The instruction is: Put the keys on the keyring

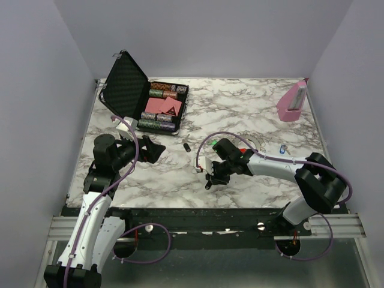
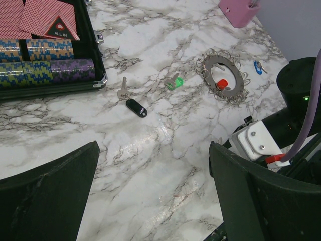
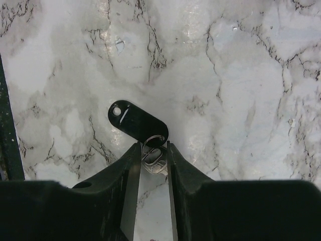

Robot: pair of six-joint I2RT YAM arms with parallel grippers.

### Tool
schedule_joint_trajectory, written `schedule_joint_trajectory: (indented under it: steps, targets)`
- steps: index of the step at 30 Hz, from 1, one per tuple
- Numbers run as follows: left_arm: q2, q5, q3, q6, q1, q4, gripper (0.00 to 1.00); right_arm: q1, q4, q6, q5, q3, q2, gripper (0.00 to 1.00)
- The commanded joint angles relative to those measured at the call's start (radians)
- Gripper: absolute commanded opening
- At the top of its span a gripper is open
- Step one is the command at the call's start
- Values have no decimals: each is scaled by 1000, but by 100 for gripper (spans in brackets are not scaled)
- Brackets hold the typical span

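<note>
My right gripper (image 1: 211, 177) is closing on a small metal key (image 3: 154, 159) with a black plastic tag (image 3: 137, 122) that sticks out past the fingertips, just above the marble. A second black-headed key (image 2: 135, 107) lies on the table, also seen in the top view (image 1: 186, 146). A green-headed key (image 2: 174, 84) lies beside the keyring (image 2: 223, 80), a silvery chain loop with a red-headed key (image 2: 221, 84) on it. A blue-headed key (image 2: 258, 67) lies further right. My left gripper (image 2: 154, 146) is open and empty, hovering left of these.
An open black case (image 1: 147, 96) with poker chips and cards stands at the back left. A pink stand (image 1: 293, 102) is at the back right. The right arm's white wrist part (image 2: 256, 143) is to the right of my left gripper and well below it.
</note>
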Motion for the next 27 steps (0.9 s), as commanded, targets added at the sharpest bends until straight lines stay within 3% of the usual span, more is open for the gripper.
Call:
schedule_joint_trajectory:
  steps: [1, 6, 27]
  targets:
    - [-7, 11, 25, 10, 8, 14, 99, -3, -5, 7, -12, 30, 8, 33]
    - [-8, 11, 23, 11, 8, 12, 99, -3, -11, 10, -17, 33, 3, 27]
    - [-7, 11, 23, 10, 10, 12, 99, -18, -16, 10, 8, 36, -3, 23]
